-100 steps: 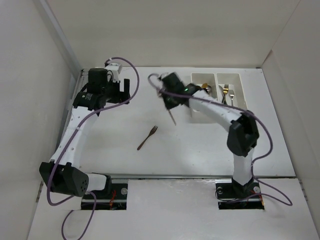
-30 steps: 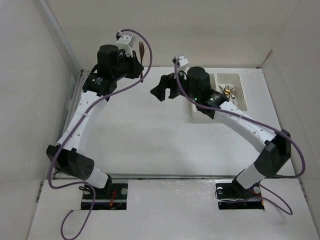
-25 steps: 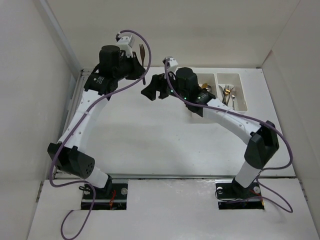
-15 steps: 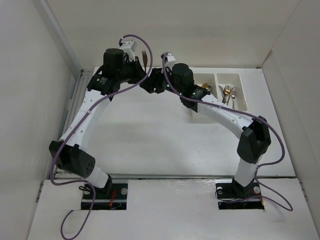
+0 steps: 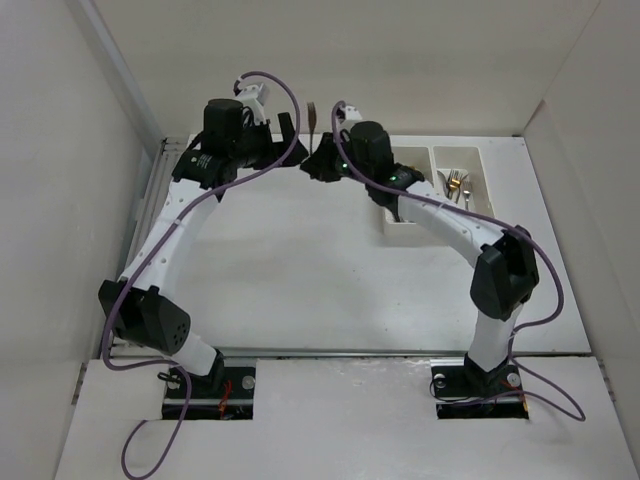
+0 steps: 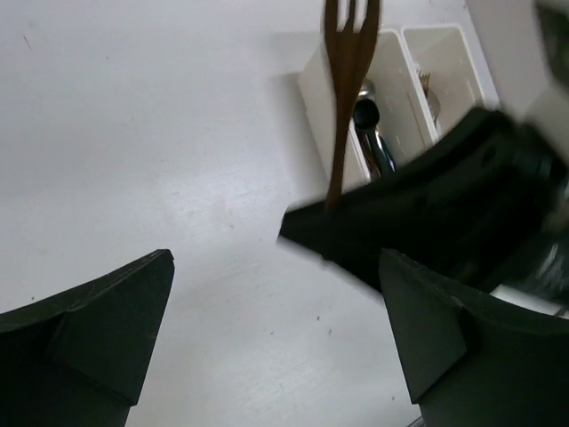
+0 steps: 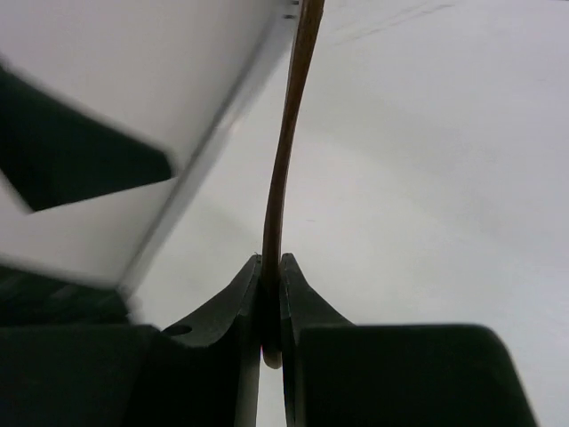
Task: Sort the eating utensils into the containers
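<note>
The wood-brown fork (image 5: 311, 112) is held upright at the far middle, left of the containers (image 5: 430, 160), its handle pinched by the right gripper (image 7: 270, 267); the left gripper (image 6: 276, 258) is spread wide just beside it, seemingly so that the fork can be carried across by the right one alone

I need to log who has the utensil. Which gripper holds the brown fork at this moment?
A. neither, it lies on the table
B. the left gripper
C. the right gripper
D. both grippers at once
C: the right wrist view shows the right gripper pinched shut on the handle of the brown fork, while the left gripper stands wide open, its fingers clear of the fork.
</note>
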Available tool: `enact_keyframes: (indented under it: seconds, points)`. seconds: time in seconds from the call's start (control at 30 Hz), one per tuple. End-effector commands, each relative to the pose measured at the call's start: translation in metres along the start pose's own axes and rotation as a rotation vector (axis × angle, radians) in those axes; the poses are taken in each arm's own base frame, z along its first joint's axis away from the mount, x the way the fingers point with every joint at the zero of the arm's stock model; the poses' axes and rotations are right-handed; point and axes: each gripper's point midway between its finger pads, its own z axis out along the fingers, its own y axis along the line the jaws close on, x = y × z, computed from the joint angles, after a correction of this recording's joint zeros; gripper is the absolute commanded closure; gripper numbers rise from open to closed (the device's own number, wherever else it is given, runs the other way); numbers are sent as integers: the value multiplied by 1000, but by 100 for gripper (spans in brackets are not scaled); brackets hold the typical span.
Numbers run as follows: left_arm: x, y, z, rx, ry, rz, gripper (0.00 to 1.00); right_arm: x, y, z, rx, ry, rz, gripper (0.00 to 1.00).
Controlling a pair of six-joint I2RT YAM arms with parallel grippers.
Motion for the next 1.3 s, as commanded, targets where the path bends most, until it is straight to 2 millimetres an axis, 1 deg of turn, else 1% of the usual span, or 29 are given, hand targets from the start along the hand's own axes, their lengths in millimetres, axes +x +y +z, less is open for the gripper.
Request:
enact_keyframes:
  seconds: [0.0,0.03,0.07,0.1,0.13,0.17,0.23,0.3,0.33,0.37,0.5,0.57,0.6,0.63,0.7,0.73,0.77,0.83,0.87,0.93,0.97,1.03,1.07,1.1,1.13,1.17,1.2,1.23,1.27]
  points:
    - [8,-7,-9,27,39,35,0,-88,-69,-40,188,-136,-89,100]
    - [4,4,-9,-8,25,56,0,-61,-114,-45,323,7,-94,100]
    - [-3,15,-12,-69,4,63,0,-62,-144,-55,414,64,-195,100]
    - [-10,27,-17,-112,-21,67,0,-72,-193,-78,595,88,-232,100]
    - [-14,36,-19,-151,-33,72,0,-72,-217,-102,722,166,-257,100]
    - [-17,45,-21,-185,-43,83,0,-64,-252,-114,842,227,-284,100]
    - [-19,65,-24,-240,-51,75,0,-69,-306,-162,1049,265,-275,100]
    - [-12,76,-26,-261,-35,72,0,-57,-339,-181,1101,322,-257,100]
    - [-18,78,-31,-265,-58,83,0,-52,-352,-188,1116,338,-236,100]
    - [-13,80,-29,-268,-46,80,0,-54,-371,-205,1156,338,-203,100]
    - [-13,88,-33,-297,-51,87,0,-24,-411,-215,1191,436,-149,100]
    - [-15,91,-35,-305,-54,83,0,-17,-419,-220,1210,464,-138,100]
    - [-12,91,-37,-305,-52,82,0,-16,-421,-225,1219,470,-128,96]
    - [-12,92,-37,-305,-51,91,0,-13,-424,-224,1219,480,-126,89]
    - [-10,92,-38,-306,-48,91,0,-12,-423,-222,1209,475,-115,60]
    - [-10,92,-38,-306,-48,91,0,-20,-419,-226,1221,456,-123,45]
    - [-10,92,-38,-306,-48,91,0,-24,-416,-227,1220,446,-125,40]
    - [-10,92,-38,-306,-48,91,0,-38,-412,-239,1254,411,-134,30]
    - [-10,92,-38,-306,-48,91,0,-56,-401,-243,1253,350,-139,28]
    - [-11,97,-40,-323,-53,87,0,-68,-393,-258,1280,302,-139,26]
    - [-11,97,-40,-323,-53,87,0,-91,-379,-270,1284,214,-141,24]
    - [-12,99,-41,-336,-56,87,0,-114,-372,-300,1341,90,-112,22]
    - [-13,102,-42,-344,-59,83,0,-118,-372,-310,1351,26,-94,18]
    - [-14,105,-43,-359,-63,83,0,-140,-349,-333,1351,-115,-60,14]
    - [-15,108,-44,-378,-68,83,0,-148,-344,-354,1391,-201,-33,9]
    - [-18,111,-49,-394,-82,81,0,-135,-352,-378,1443,-236,17,4]
    - [-19,113,-50,-404,-84,81,0,-157,-329,-406,1446,-388,26,0]
    - [-21,120,-53,-425,-88,85,0,-157,-325,-421,1459,-464,70,0]
    - [-21,126,-59,-452,-97,80,0,-156,-323,-448,1517,-524,93,0]
